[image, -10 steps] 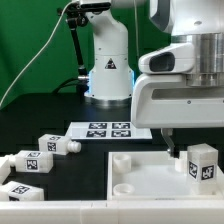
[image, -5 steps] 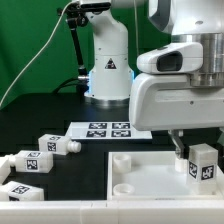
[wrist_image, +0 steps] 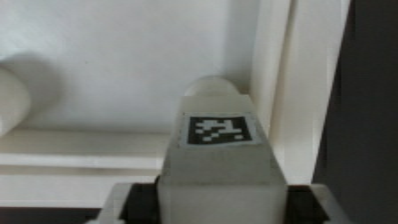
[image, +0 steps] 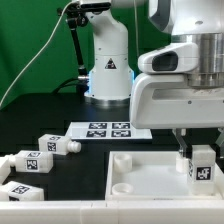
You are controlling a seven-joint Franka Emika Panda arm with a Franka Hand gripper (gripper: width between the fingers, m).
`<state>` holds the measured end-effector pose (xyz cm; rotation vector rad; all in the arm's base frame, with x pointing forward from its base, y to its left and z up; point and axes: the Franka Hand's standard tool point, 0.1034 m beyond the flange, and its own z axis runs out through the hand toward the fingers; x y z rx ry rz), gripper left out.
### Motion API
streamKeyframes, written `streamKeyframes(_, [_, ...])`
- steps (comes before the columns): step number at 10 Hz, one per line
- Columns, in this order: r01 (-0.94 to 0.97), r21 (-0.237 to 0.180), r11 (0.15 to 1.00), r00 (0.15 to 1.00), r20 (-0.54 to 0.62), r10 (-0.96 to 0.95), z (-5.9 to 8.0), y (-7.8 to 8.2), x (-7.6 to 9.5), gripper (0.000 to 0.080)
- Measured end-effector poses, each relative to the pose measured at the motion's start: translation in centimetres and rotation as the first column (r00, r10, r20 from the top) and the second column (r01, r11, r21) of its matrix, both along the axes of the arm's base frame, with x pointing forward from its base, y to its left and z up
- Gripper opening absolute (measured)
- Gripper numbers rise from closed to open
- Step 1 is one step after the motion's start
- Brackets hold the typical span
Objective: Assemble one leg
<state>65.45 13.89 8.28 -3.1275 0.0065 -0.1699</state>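
My gripper is shut on a leg, a white square post with a marker tag, held upright over the right corner of the large white tray-like piece. In the wrist view the leg runs out from between the jaws toward the tray's rim, its tip close to it. Whether the tip touches the tray I cannot tell. Three more legs lie on the black table at the exterior view's left: one, one and one.
The marker board lies flat behind the tray. The arm's white base stands at the back. A round corner socket shows at the tray's left corner. A white wall edge runs along the front.
My gripper has closed on the leg at the tray's right corner. The loose legs have not moved.
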Motion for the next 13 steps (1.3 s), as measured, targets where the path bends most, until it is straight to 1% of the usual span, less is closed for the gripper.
streamKeyframes(1, [0.140,0.015,0.990,0.990,0.002,-0.140,0.0,0.5,0.0,0.0282])
streamKeyframes(2, [0.256,0.016,0.967,0.966,0.019,-0.256,0.0,0.5,0.0,0.0282])
streamKeyframes(3, [0.338,0.026,0.941,0.940,0.042,-0.339,0.0,0.4,0.0,0.0284])
streamKeyframes(4, [0.426,0.038,0.904,0.902,0.051,-0.428,0.0,-0.1,0.0,0.0284])
streamKeyframes(6, [0.595,0.048,0.802,0.801,0.051,-0.597,-0.1,-1.7,0.0,0.0286])
streamKeyframes(7, [0.664,0.051,0.746,0.745,0.046,-0.665,0.0,-2.3,-0.2,0.0290])
streamKeyframes(8, [0.708,0.042,0.705,0.703,0.046,-0.709,0.0,-2.9,-0.3,0.0290])
streamKeyframes(9, [0.737,0.048,0.674,0.673,0.044,-0.739,-0.1,-2.9,-0.3,0.0344])
streamKeyframes(10, [0.735,0.048,0.676,0.675,0.042,-0.737,-0.1,-2.8,-0.3,0.0344])
streamKeyframes(11, [0.718,0.046,0.695,0.693,0.044,-0.719,0.1,-2.8,-0.3,0.0511])
streamKeyframes(12, [0.688,0.048,0.725,0.723,0.046,-0.689,0.9,-2.8,-0.5,0.0620])
streamKeyframes(13, [0.684,0.056,0.727,0.726,0.045,-0.686,2.0,-2.6,-0.8,0.0640])
